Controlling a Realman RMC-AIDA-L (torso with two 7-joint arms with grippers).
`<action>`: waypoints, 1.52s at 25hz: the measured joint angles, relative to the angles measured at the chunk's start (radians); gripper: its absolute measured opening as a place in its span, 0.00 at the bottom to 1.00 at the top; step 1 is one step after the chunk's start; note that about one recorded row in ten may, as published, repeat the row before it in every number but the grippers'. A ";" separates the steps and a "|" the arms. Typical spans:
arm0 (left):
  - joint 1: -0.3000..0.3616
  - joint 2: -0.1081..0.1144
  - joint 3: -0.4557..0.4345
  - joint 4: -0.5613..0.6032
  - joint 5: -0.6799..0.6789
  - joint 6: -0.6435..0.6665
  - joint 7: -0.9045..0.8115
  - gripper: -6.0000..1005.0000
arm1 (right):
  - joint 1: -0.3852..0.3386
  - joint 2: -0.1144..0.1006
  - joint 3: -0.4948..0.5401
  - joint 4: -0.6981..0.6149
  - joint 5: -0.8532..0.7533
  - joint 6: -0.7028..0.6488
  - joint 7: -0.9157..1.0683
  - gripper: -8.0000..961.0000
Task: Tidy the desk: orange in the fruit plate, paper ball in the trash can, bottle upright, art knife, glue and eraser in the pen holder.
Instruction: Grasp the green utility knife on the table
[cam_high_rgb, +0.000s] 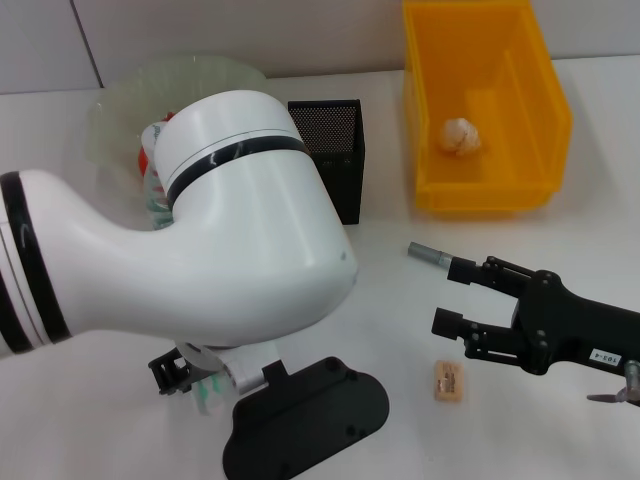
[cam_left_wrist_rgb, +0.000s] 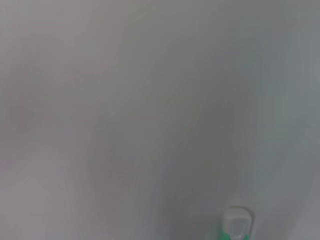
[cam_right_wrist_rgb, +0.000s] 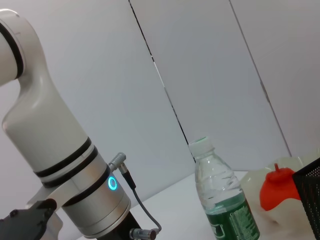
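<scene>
My left arm fills the near left of the head view. Its gripper (cam_high_rgb: 215, 378) sits low at the front, part open at the glue, not on the bottle (cam_right_wrist_rgb: 220, 200), which stands upright; the glue's end shows in the left wrist view. The orange (cam_right_wrist_rgb: 276, 192) lies in the fruit plate (cam_high_rgb: 110, 110). Inside the trash can (cam_high_rgb: 440, 195) rests the paper ball (cam_high_rgb: 460, 135). The pen holder (cam_high_rgb: 338, 145) stands between plate and can. My right gripper (cam_high_rgb: 447, 296) hovers open at the near right, just beyond the eraser (cam_high_rgb: 447, 382) on the table. The art knife's tip shows beside it; the glue lies by the left gripper.
A short grey cylinder (cam_high_rgb: 425, 250) pokes out by the right gripper's far finger; I cannot tell what it is. The white table runs back to a pale panelled wall.
</scene>
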 joint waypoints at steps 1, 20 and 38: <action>0.000 0.000 0.000 -0.001 0.000 0.000 0.004 0.48 | 0.000 0.000 0.000 0.000 0.000 0.000 0.000 0.87; 0.004 0.000 0.004 -0.012 -0.001 -0.016 0.022 0.39 | 0.000 -0.002 -0.002 -0.002 0.000 0.000 0.012 0.87; 0.029 0.000 -0.095 0.075 -0.039 0.107 0.058 0.10 | 0.001 -0.003 0.001 -0.037 0.000 -0.025 0.045 0.87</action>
